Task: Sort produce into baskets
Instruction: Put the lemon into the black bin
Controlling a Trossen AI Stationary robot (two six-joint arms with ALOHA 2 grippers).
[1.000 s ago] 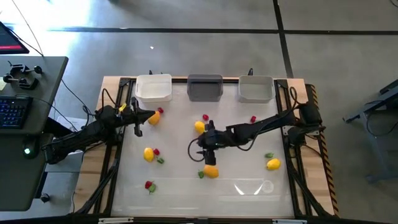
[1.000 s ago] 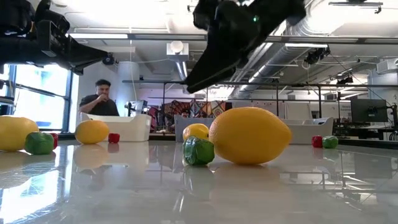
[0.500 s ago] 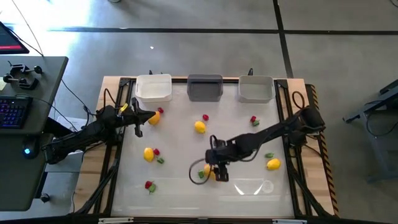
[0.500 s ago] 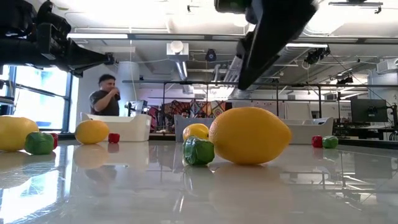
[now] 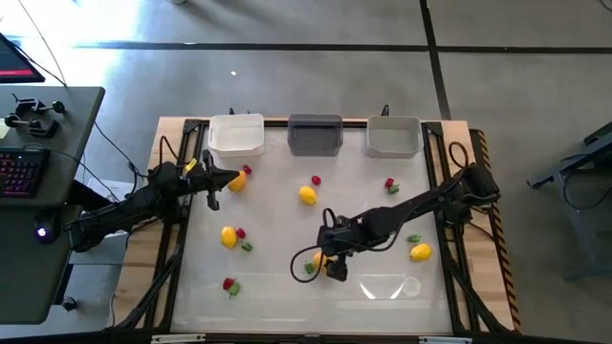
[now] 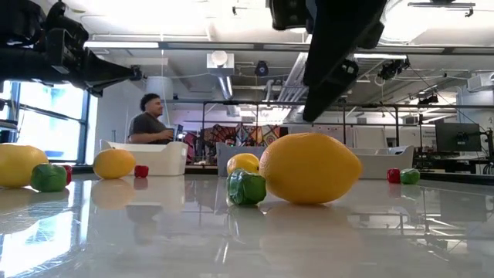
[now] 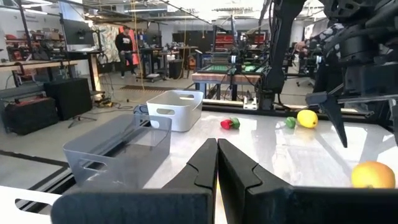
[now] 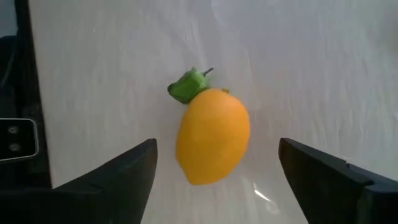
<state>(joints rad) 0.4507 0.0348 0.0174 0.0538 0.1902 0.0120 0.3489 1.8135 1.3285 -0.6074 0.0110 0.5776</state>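
Two risks I see: my right gripper (image 8: 214, 168) hangs spread wide over the orange fruit (image 8: 213, 135) near the table's front middle, and a green bit (image 8: 188, 86) touches that fruit, so closing off-centre could roll it away or pinch both. My left gripper (image 7: 217, 163) waits clenched and empty near the white basket (image 5: 236, 135).
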